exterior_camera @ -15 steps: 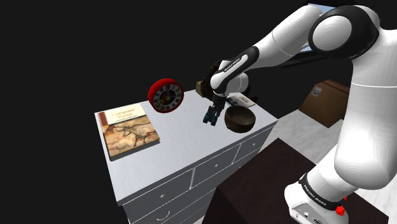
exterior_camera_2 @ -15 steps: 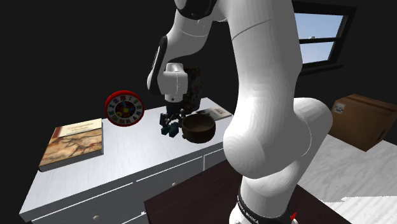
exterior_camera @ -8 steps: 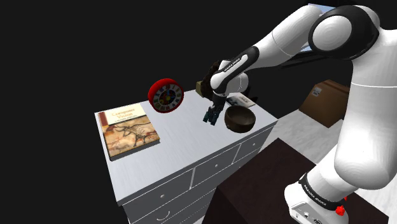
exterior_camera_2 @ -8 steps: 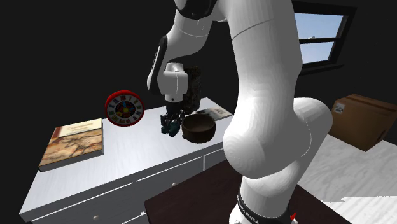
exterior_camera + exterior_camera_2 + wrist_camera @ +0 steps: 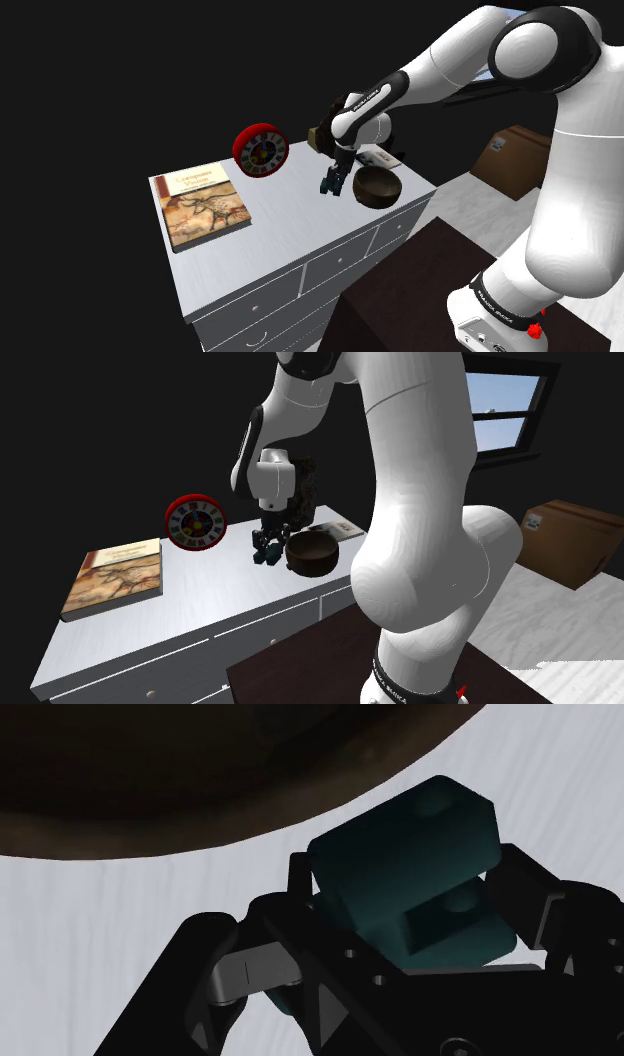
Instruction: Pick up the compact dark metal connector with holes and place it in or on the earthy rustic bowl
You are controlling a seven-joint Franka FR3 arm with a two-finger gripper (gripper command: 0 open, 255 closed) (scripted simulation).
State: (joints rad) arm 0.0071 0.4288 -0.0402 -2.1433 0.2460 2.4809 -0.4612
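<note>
A dark teal connector point(image 5: 410, 874) with round holes sits clasped between my black fingers point(image 5: 230, 974). My gripper point(image 5: 331, 183) is shut on the connector point(image 5: 330, 187) and hangs a little above the white dresser top point(image 5: 280, 215). The brown rustic bowl point(image 5: 377, 186) stands just to the shoulder view's right of it. In the second exterior view the gripper point(image 5: 266, 550) holds the connector point(image 5: 267, 557) beside the bowl point(image 5: 312, 553), close to its rim. From the wrist, the bowl point(image 5: 200, 774) curves dark just beyond the connector.
A red round clock point(image 5: 261, 150) stands at the back of the dresser. A book point(image 5: 201, 205) lies toward the shoulder view's left. A flat booklet point(image 5: 380, 157) lies behind the bowl. A cardboard box point(image 5: 515, 160) sits on the floor beyond.
The gripper has risen slightly with the connector in it. Bowl, clock and book have not moved.
</note>
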